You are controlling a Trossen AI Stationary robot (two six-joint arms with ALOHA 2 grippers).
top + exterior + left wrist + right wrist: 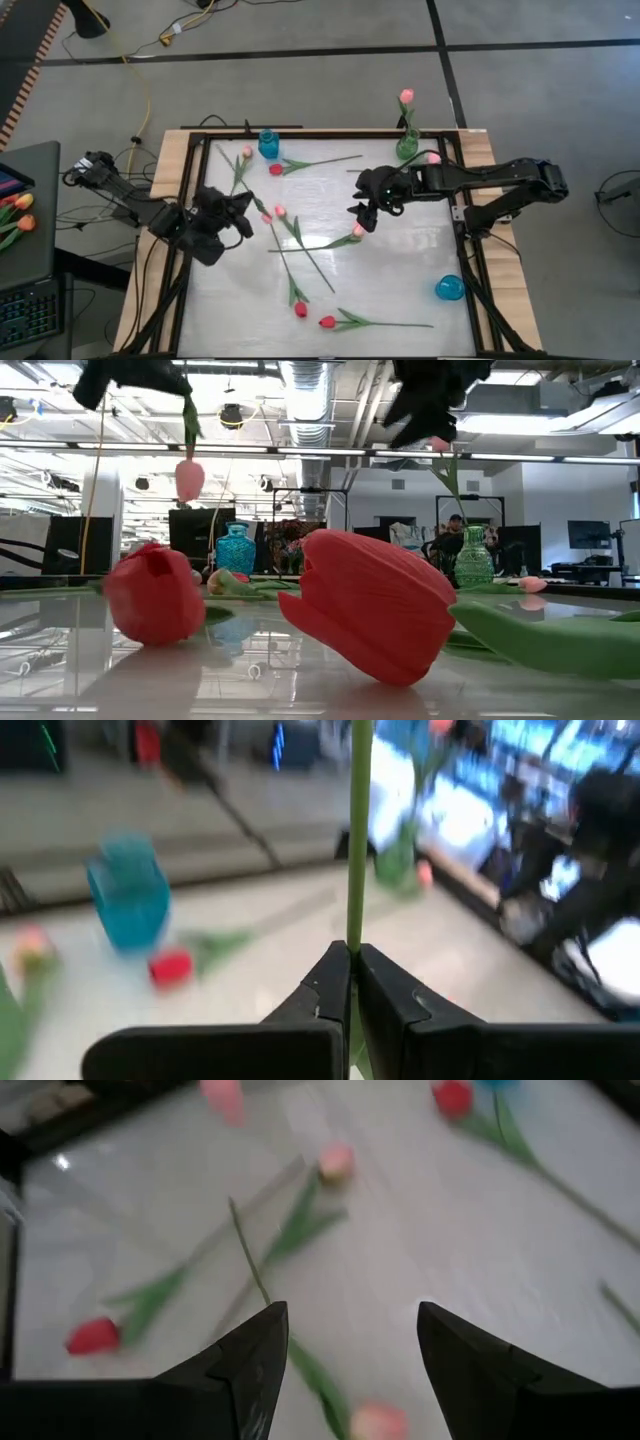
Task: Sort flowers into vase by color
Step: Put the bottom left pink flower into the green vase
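Note:
My left gripper point(247, 208) hangs above the table's left middle, shut on a pink tulip point(189, 479) whose bud dangles below it. My right gripper point(365, 217) hovers open over the middle of the table. Right under it a pink tulip point(377, 1422) lies flat, with nothing between the fingers. More pink tulips point(280, 211) and red ones point(300, 310) lie on their sides across the white top. A green vase point(407, 146) at the far edge has one pink tulip point(406, 96) standing in it. My left gripper pinches the tulip's thin green stem point(352, 932) between its two fingers point(322, 988), which lie across the stem. The flower is lifted clear of the table. Its stem point(189, 422) runs down from the gripper, and the bud hangs at the lower end.
A blue vase point(268, 143) stands at the far edge, left of the green one, and another blue vase point(450, 288) stands near the right edge. A black frame point(186, 190) borders the table. To the left is a side table with orange tulips point(22, 222).

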